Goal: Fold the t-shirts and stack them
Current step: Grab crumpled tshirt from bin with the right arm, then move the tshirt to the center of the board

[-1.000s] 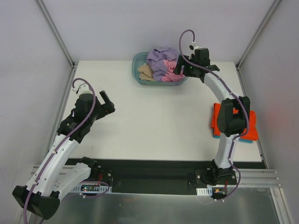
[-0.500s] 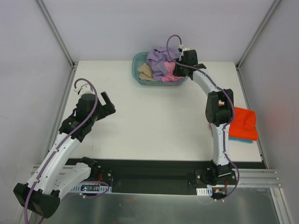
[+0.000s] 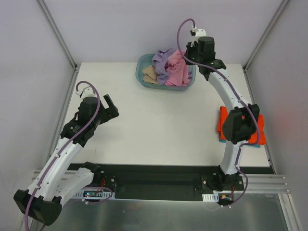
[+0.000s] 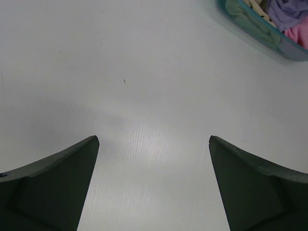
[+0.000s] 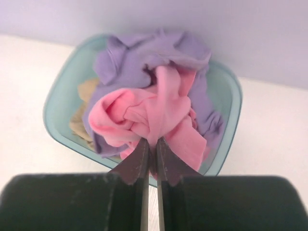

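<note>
My right gripper [image 5: 152, 141] [image 3: 188, 54] is shut on the pink t-shirt [image 5: 144, 115] [image 3: 177, 66], lifting a bunch of it above the teal basket [image 3: 142, 73] [image 5: 57, 96]. A lavender t-shirt [image 5: 139, 53] [image 3: 161, 58] and a tan t-shirt [image 5: 82, 115] [image 3: 150, 73] lie in the basket. An orange-red t-shirt [image 3: 222, 120] lies folded on a teal t-shirt [image 3: 255, 144] at the table's right side, partly hidden by my right arm. My left gripper [image 4: 154, 144] [image 3: 111, 107] is open over bare table at the left, holding nothing.
The basket [image 4: 269, 33] shows at the left wrist view's top right corner. Grey walls and metal posts enclose the white table [image 3: 154, 125]. The arm bases stand on a black rail along the near edge.
The right gripper dipped into the basket, shut on the pink t-shirt and has risen with it. The left arm has not moved.
</note>
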`<state>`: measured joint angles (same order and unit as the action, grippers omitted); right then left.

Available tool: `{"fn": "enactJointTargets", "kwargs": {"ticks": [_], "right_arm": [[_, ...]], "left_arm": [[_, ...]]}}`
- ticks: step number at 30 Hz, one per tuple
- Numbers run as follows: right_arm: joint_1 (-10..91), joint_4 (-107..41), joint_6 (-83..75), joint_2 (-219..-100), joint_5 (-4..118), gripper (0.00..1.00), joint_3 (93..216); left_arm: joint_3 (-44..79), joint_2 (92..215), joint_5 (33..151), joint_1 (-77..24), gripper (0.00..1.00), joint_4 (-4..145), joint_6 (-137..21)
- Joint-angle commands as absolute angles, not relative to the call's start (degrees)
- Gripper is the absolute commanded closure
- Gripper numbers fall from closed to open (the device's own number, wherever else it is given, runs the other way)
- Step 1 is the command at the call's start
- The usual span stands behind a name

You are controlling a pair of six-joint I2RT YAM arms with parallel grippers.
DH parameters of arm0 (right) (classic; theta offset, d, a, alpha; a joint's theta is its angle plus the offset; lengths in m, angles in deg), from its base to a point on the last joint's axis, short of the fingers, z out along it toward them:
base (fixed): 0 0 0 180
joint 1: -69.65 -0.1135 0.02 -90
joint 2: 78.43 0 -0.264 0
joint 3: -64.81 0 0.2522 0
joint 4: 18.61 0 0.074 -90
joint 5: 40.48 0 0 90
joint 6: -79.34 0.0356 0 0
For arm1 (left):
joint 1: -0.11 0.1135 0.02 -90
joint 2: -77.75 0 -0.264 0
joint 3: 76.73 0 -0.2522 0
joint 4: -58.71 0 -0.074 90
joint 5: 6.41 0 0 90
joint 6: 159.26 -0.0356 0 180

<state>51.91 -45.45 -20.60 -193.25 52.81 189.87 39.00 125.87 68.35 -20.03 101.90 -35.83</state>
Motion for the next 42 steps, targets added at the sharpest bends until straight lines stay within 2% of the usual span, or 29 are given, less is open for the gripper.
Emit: {"fn": "enactJointTargets", "kwargs": {"ticks": [1, 5, 10, 25, 35, 42], "right_arm": [[50.14, -35.89, -22.7, -178.99, 49.87, 0.99, 186.51], [48.04, -34.3, -24.63, -172.66, 44.43, 0.99, 184.13], [46.1, -30.98, -25.34, -167.29, 43.46, 0.99, 183.16], [39.24, -25.86, -24.38, -159.11, 48.99, 0.99, 192.03], [36.78, -24.72, -20.43, -158.32, 58.47, 0.99, 198.18], [35.29, -25.51, -8.04, -157.7, 71.74, 0.99, 198.45]], "left_arm": [[39.32, 124.77, 68.21, -19.58, 0.01, 101.12, -36.31], [39.67, 124.42, 68.74, -19.58, 0.01, 101.12, -36.48], [40.11, 123.37, 69.88, -19.58, 0.01, 101.03, -36.48], [41.78, 117.92, 71.2, -19.58, 0.01, 101.12, -35.08], [42.92, 115.02, 72.52, -19.58, 0.01, 101.03, -33.85], [43.1, 114.4, 74.36, -19.58, 0.01, 101.12, -33.23]]}}
